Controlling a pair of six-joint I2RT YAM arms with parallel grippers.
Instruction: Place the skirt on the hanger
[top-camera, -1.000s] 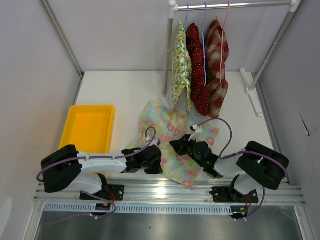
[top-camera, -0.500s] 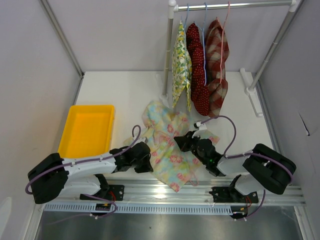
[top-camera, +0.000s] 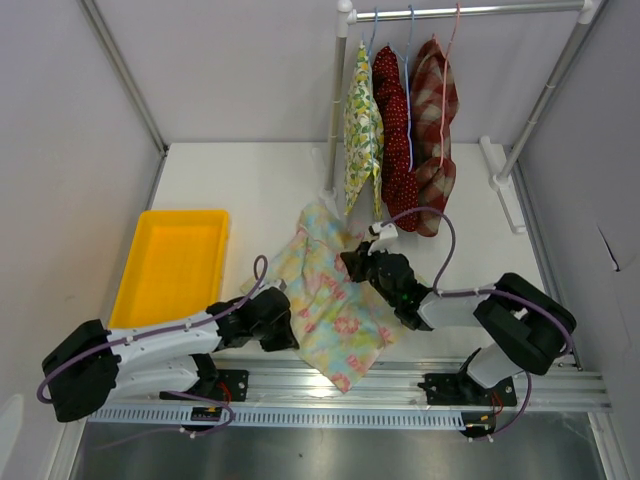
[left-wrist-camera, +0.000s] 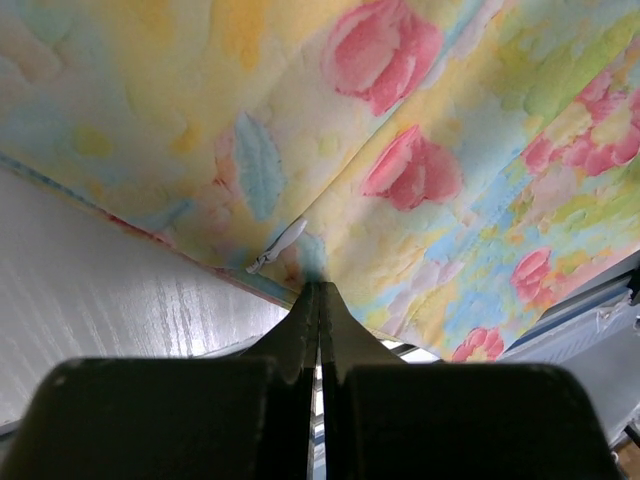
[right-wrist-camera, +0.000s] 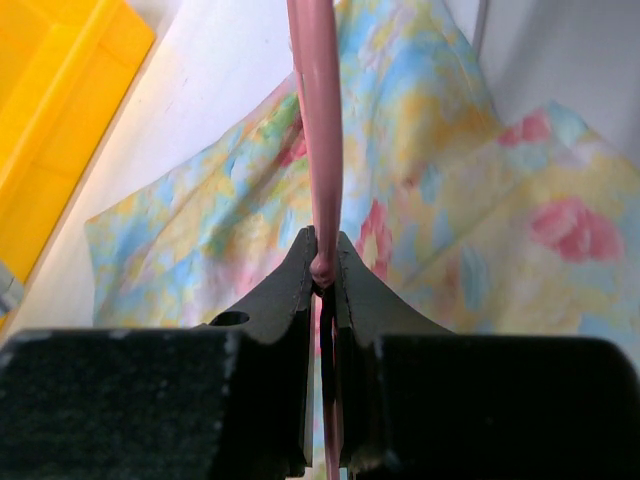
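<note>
The floral skirt (top-camera: 330, 295), pastel yellow with pink flowers, lies on the table between my two arms near its front. My left gripper (top-camera: 283, 330) is shut on the skirt's edge (left-wrist-camera: 312, 272), beside a small zipper pull (left-wrist-camera: 277, 247). My right gripper (top-camera: 352, 262) is shut on a pink hanger (right-wrist-camera: 318, 150), whose bar runs up out of the jaws in front of the skirt (right-wrist-camera: 420, 200). In the top view the hanger is hidden by the cloth and the gripper.
A yellow bin (top-camera: 175, 258) stands at the left. At the back, a clothes rail (top-camera: 470, 12) holds three hung garments (top-camera: 400, 130) on a white stand. The metal rail of the arm bases (top-camera: 340, 385) runs along the near edge.
The right gripper has risen and moved towards the back. The left arm has swung left and stretched out. The skirt still lies spread on the table.
</note>
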